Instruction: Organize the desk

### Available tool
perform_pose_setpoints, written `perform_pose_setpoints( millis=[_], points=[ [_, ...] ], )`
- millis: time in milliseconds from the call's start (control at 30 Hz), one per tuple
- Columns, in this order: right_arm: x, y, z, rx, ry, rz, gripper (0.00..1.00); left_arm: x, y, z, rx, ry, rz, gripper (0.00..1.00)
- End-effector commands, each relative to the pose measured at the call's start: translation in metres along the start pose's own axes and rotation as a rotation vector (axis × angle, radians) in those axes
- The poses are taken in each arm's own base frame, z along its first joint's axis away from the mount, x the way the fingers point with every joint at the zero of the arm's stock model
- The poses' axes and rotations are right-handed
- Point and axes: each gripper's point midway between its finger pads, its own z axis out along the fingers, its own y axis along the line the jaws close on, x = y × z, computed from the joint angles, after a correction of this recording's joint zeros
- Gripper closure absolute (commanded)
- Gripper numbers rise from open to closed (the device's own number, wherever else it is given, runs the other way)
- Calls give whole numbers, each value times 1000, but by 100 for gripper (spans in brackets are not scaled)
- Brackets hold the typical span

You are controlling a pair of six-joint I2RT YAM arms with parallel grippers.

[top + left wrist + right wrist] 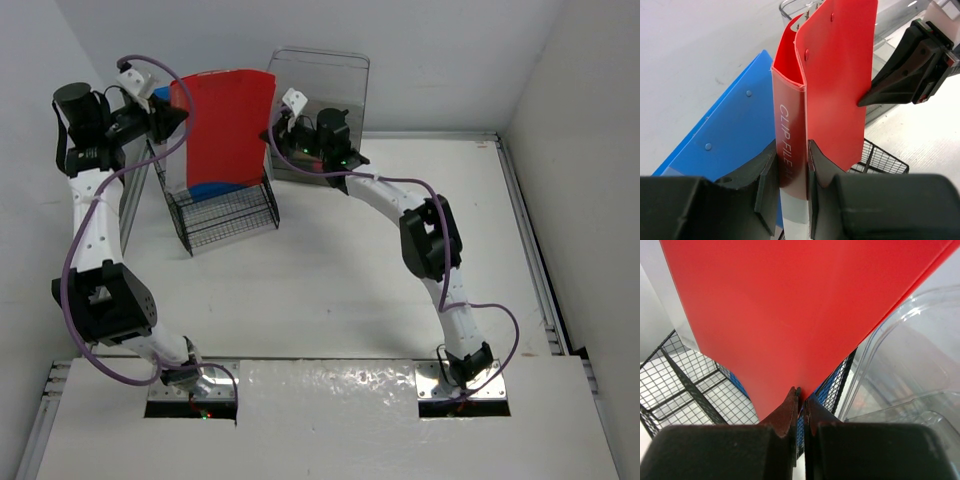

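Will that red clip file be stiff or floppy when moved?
Probably floppy: the red clip file shows thin covers splaying apart above the spine. Likely light: the right gripper pinches just one cover edge. Its glossy plastic may slip.

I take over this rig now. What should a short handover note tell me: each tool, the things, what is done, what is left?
Left tool: shut on the spine of the red clip file.
Right tool: shut on its cover edge.
The file is upright above the black wire rack, far left on the desk; the blue folder is in it.
Done: blue folder filed.
Left: probably lower the red file in, open both tools.
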Motion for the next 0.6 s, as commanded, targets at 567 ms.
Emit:
perform_pose_setpoints(
  millis=[567],
  points=[
    [-134,69,17,-111,-246,-325,100,73,-31,-10,84,49,-85,95]
  ],
)
